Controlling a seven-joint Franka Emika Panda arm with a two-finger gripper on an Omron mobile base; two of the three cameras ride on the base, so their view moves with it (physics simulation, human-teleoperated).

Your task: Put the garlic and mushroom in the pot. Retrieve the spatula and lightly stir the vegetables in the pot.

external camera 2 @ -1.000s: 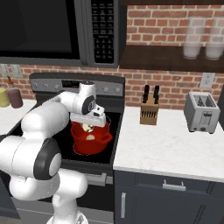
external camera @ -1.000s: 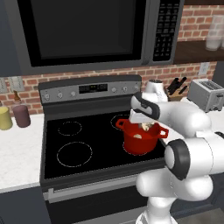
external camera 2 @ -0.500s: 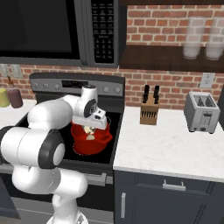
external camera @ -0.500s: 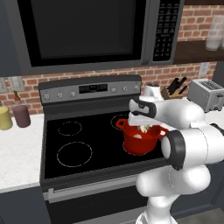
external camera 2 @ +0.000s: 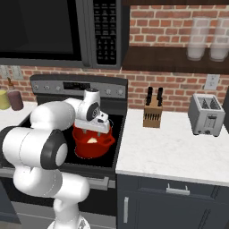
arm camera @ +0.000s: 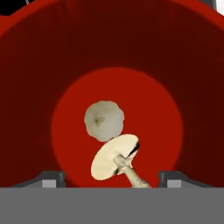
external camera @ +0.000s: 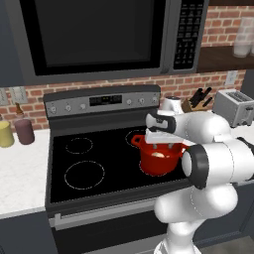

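The red pot [external camera: 159, 163] [external camera 2: 92, 148] stands on the stove's front right burner. My gripper [external camera: 159, 144] [external camera 2: 92, 130] hangs just over its mouth, fingers pointing down and open. In the hand view the pot's floor [arm camera: 70, 109] lies below. The round beige garlic [arm camera: 103, 120] rests on that floor. The tan mushroom [arm camera: 114, 156] lies right beside the garlic, cap tilted and stem toward the hand, free between my spread fingertips [arm camera: 50, 179]. My gripper [arm camera: 111, 180] holds nothing. A pale spot of the vegetables [external camera: 158, 155] shows inside the pot. The spatula is out of view.
Black stove top [external camera: 84, 158] with marked burners left of the pot. Yellow canister [external camera: 6, 134] and maroon canister [external camera: 24, 131] on the left counter. Knife block [external camera 2: 153, 114] and toaster [external camera 2: 205, 115] on the white right counter [external camera 2: 170, 156]. Microwave [external camera: 99, 34] overhead.
The jaws have opened over the pot and the mushroom has left them and now lies on the pot's floor beside the garlic. The hand stayed above the pot.
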